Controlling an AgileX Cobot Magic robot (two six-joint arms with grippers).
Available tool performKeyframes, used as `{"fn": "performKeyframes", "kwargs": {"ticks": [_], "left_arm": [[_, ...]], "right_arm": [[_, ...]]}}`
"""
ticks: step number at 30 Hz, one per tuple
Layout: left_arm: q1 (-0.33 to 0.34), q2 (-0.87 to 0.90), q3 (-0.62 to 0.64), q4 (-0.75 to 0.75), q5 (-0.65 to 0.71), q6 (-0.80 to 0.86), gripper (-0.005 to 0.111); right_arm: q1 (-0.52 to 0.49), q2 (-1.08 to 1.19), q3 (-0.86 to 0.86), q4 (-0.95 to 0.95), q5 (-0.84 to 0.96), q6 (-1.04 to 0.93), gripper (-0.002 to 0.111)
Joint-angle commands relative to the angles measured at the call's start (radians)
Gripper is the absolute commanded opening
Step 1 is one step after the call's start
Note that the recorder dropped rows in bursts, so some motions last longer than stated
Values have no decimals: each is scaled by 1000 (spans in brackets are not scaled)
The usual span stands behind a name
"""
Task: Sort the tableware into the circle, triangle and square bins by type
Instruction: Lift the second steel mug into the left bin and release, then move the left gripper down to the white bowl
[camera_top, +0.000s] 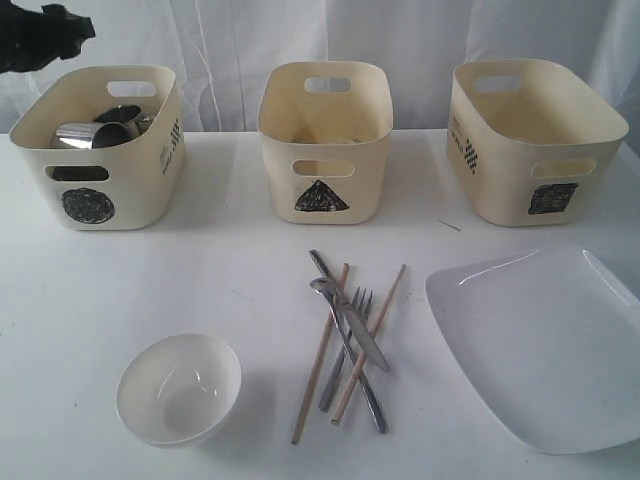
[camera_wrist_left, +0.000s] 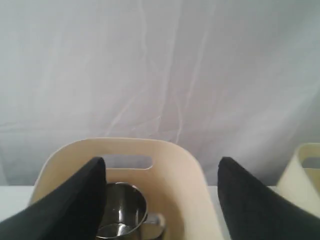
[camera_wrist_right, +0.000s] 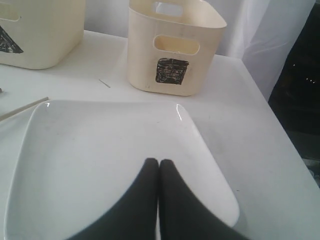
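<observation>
Two steel mugs (camera_top: 98, 130) lie inside the circle bin (camera_top: 100, 205). My left gripper (camera_wrist_left: 161, 164) hangs open above that bin with nothing between its fingers, over one mug (camera_wrist_left: 122, 210); in the exterior view it is the black shape (camera_top: 45, 35) at the far left. My right gripper (camera_wrist_right: 158, 162) is shut and empty well above the table in front of the large white plate (camera_wrist_right: 100, 150). On the table lie the white bowl (camera_top: 178, 388), knife (camera_top: 366, 345), spoon (camera_top: 322, 287), fork (camera_top: 358, 300) and two chopsticks (camera_top: 318, 360). No steel bowl can be made out.
The triangle bin (camera_top: 325, 190) stands mid-back and the square bin (camera_top: 535, 185) at the back right, behind the plate (camera_top: 550, 345). A white curtain hangs behind the table. The table's right edge (camera_wrist_right: 280, 145) runs close to the plate.
</observation>
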Motion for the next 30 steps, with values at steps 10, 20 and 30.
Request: {"fn": "performKeyframes", "kwargs": {"ticks": [10,20,30], "left_arm": [[-15,-124,239,795,-715,-847,22],[-27,-372,525,795,-39,-869,0],[-118,-576,779,764,780,58,0]], "right_arm": [[3,-4,2,-9,-5,-6,0],[3,-4,2,-9,-5,-6,0],[3,-4,2,-9,-5,-6,0]]}}
